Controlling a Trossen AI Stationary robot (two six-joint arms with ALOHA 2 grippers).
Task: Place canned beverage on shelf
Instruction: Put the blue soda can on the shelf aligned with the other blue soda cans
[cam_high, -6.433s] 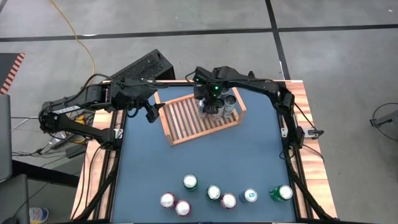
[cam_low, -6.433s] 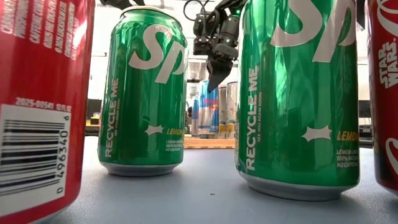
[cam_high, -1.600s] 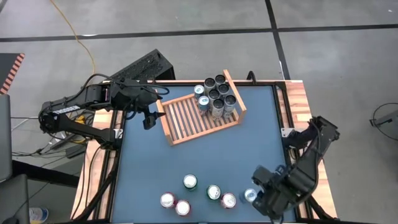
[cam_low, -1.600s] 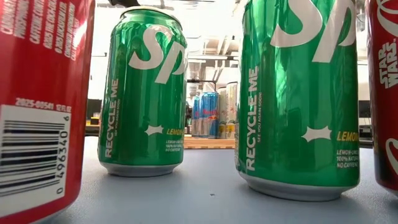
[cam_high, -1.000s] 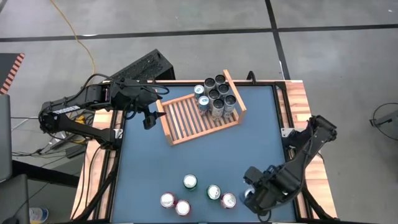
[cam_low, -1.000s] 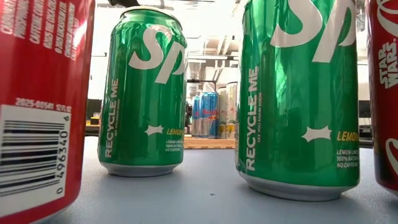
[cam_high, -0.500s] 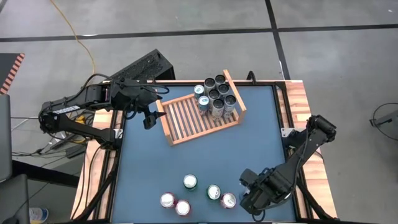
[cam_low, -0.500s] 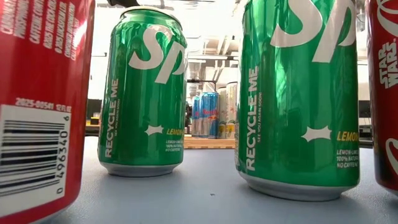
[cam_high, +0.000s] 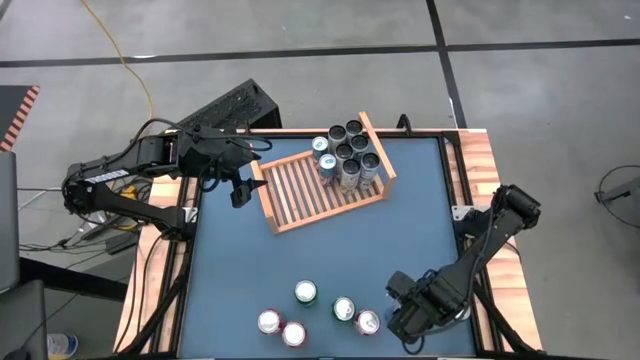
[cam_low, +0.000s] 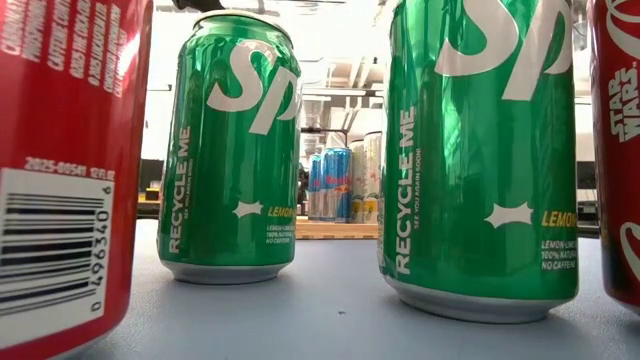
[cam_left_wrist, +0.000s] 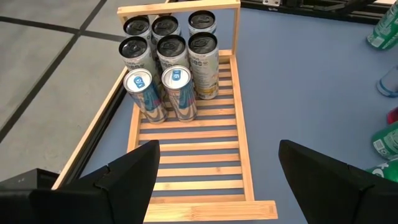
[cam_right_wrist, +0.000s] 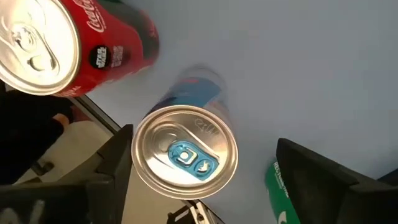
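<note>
The shelf (cam_high: 318, 190) is a slatted wooden rack at the table's far side, with several cans (cam_high: 346, 155) standing on its right end; the left wrist view shows it too (cam_left_wrist: 186, 155). Near the table's front edge stand several loose cans (cam_high: 306, 292). One silver can with a blue tab (cam_right_wrist: 185, 153) stands upright on the table. My right gripper (cam_high: 405, 316) hangs over it, pointing down and open, a finger on either side (cam_right_wrist: 205, 144). My left gripper (cam_high: 238, 186) waits open by the shelf's left end (cam_left_wrist: 217, 180).
Close to the blue-tabbed can stand a red cola can (cam_right_wrist: 43, 50) and a green can (cam_right_wrist: 281, 186). The low view shows two green cans (cam_low: 230, 150) and red cans (cam_low: 60, 170) up close. A black box (cam_high: 225, 108) lies beyond the far left corner.
My right gripper has sunk over the blue-tabbed can near the table's front right and come a long way from the shelf. Its arm now hides that can in the high view. The cans have kept their places.
</note>
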